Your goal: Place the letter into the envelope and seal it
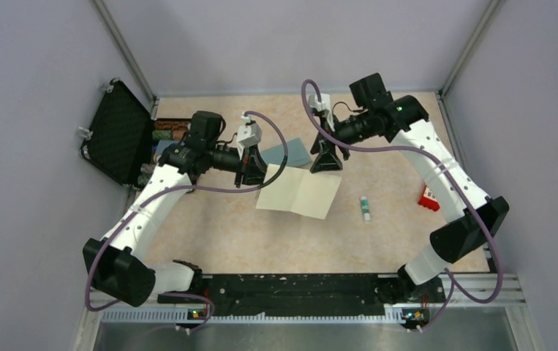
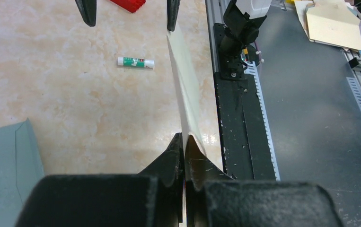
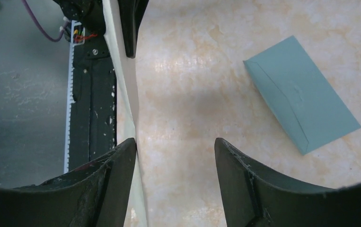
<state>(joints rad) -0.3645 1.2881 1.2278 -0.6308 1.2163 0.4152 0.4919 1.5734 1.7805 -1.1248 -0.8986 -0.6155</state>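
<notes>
From above, my left gripper [image 1: 252,175] was clamped on the far left corner of the letter [image 1: 301,191], a beige creased sheet whose far edge was lifted off the table [image 1: 246,234]. My right gripper [image 1: 327,162] was at the sheet's far right corner. The envelope [image 1: 290,153] lay flat on the table just behind the sheet, between my two grippers. A glue stick [image 1: 365,209] lay to the right of the sheet, a red block [image 1: 429,197] further right, and an open black case [image 1: 118,131] stood at the left edge.

From my left wrist, my fingers were pressed together with the sheet [image 2: 185,85] pinched between them, its edge running away to one finger of my right gripper [image 2: 130,26]. A corner of the envelope [image 2: 3,161] showed at lower left, the glue stick [image 2: 136,62] beyond it.

From my right wrist, my jaws [image 3: 174,142] stood well apart. The sheet [image 3: 124,94] ran edge-on along the inner face of one finger, and the other finger was clear of it. The envelope [image 3: 301,94] lay flat and apart, flap seams up.
</notes>
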